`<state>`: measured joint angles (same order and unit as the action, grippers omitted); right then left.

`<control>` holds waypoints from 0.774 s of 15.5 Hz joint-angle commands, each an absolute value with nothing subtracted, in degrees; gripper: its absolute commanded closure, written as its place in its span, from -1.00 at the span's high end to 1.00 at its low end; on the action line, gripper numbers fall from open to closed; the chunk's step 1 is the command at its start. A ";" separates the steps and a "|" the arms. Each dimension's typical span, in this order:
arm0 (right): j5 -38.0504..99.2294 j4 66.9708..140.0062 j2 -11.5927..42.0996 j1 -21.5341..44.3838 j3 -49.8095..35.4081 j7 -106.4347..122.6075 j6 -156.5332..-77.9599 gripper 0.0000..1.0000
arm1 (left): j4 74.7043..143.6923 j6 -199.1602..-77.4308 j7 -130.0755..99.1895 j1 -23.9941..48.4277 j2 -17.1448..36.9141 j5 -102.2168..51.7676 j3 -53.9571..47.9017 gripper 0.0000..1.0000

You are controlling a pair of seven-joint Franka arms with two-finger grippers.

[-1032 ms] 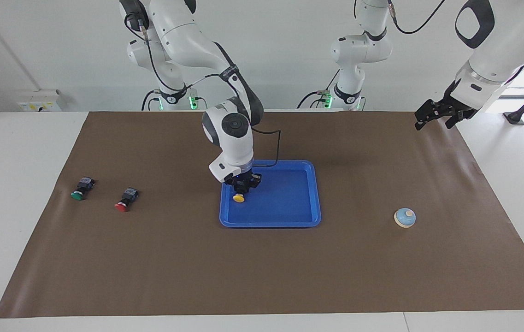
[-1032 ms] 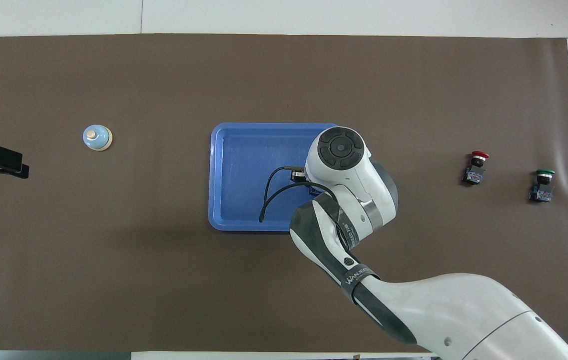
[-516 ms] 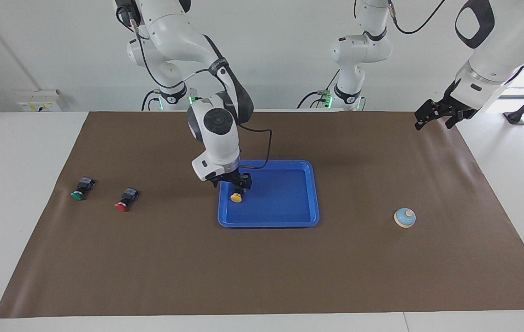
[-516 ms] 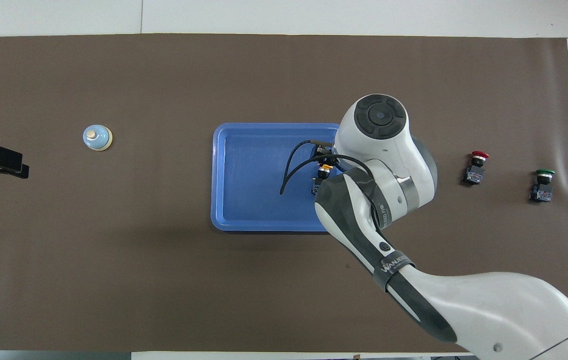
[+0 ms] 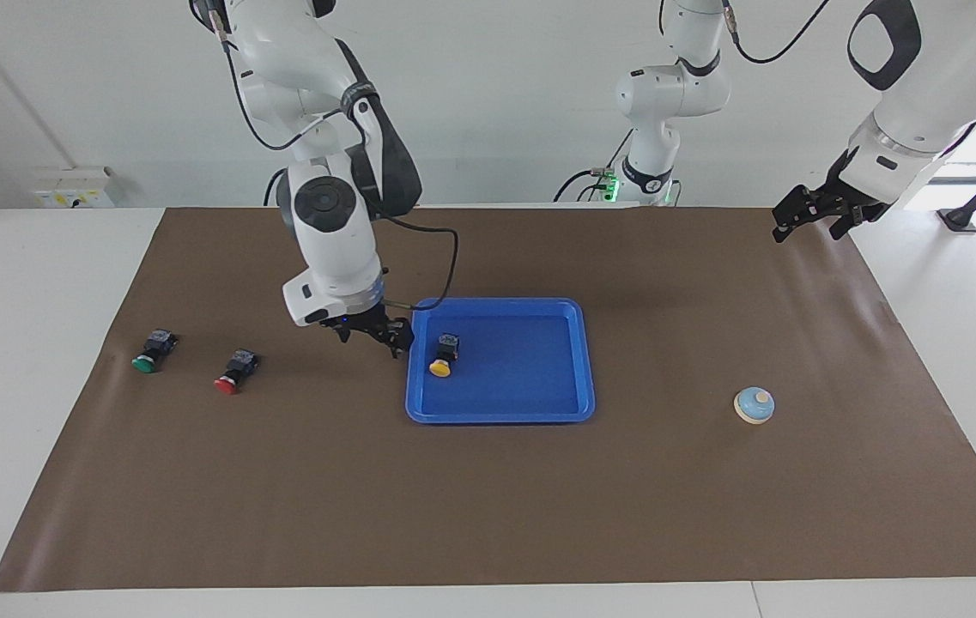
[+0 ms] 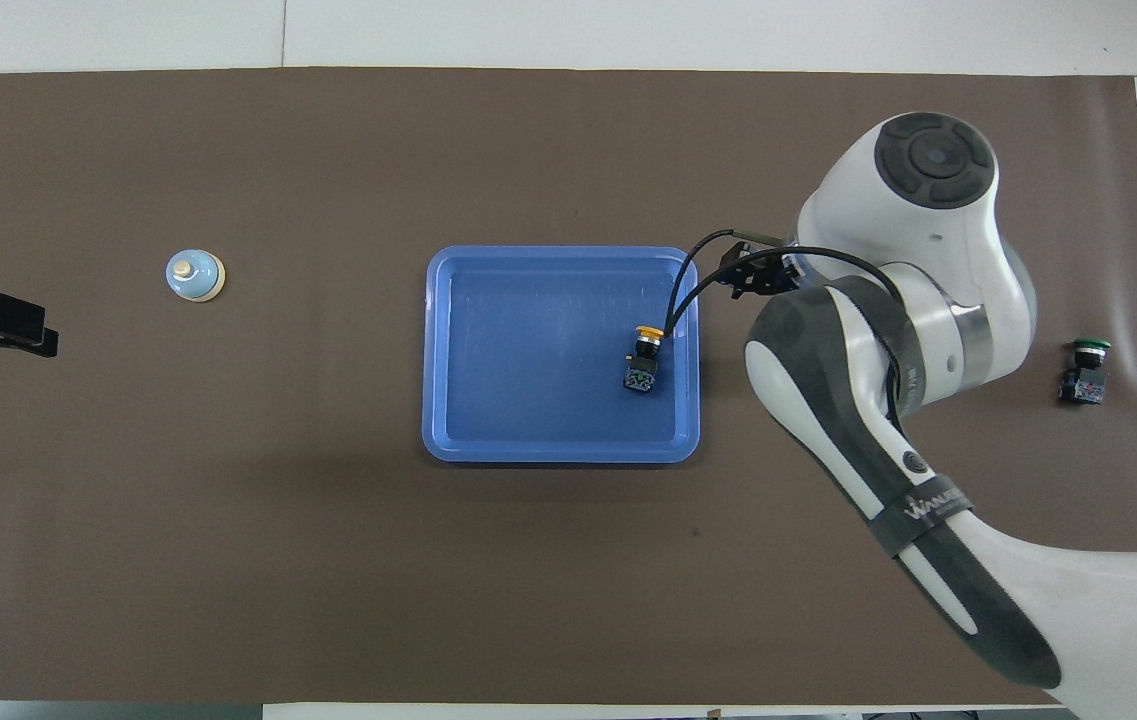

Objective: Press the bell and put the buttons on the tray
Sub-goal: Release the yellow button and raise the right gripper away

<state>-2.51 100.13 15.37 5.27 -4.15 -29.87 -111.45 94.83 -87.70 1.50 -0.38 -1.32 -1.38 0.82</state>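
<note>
I am taking the blue tray [image 5: 500,412] as my landmark: it is sitting on the brown mat [image 5: 488,515] that is covering the worktop [image 5: 24,343], about midway between the two arms' ends. The yellow button [image 5: 443,355] is lying on its side inside the tray, close to the rim at the right arm's end, with nothing touching it. I am seeing the right claw [image 5: 376,333] hanging just outside that same rim, over bare mat, its fingers standing apart and carrying nothing; in the overhead view its black tips [image 6: 750,272] are showing just off the tray's corner while the arm's white body is covering much of the mat past them. The red button [image 5: 234,371] is lying on the mat well away from the tray toward the right arm's end, and the green button [image 5: 152,352] is lying further out again in the same direction; both are resting on their sides. The bell [image 5: 754,405] is standing upright on the mat, well apart from the tray toward the left arm's end. The left arm is waiting, its left claw [image 5: 814,215] hanging over the mat's edge at its own end, roughly level with the tray, fingers apart and empty
</note>
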 commanded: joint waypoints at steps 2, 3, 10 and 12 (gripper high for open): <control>-3.51 103.43 14.24 -3.32 -4.83 -20.68 -111.53 1.00 | 94.48 -87.10 1.67 -0.44 -1.67 -0.70 0.79 1.00; -3.52 104.93 13.80 -4.47 -4.83 -18.91 -111.88 1.00 | 94.48 -87.10 1.67 -0.44 -1.67 -0.70 0.79 1.00; -4.13 120.64 10.20 -12.12 -4.83 -10.90 -129.86 1.00 | 94.48 -87.10 1.67 -0.44 -1.67 -0.70 0.79 1.00; -4.13 123.48 10.28 -12.13 -4.83 -10.99 -134.72 1.00 | 94.48 -87.10 1.67 -0.44 -1.67 -0.70 0.79 1.00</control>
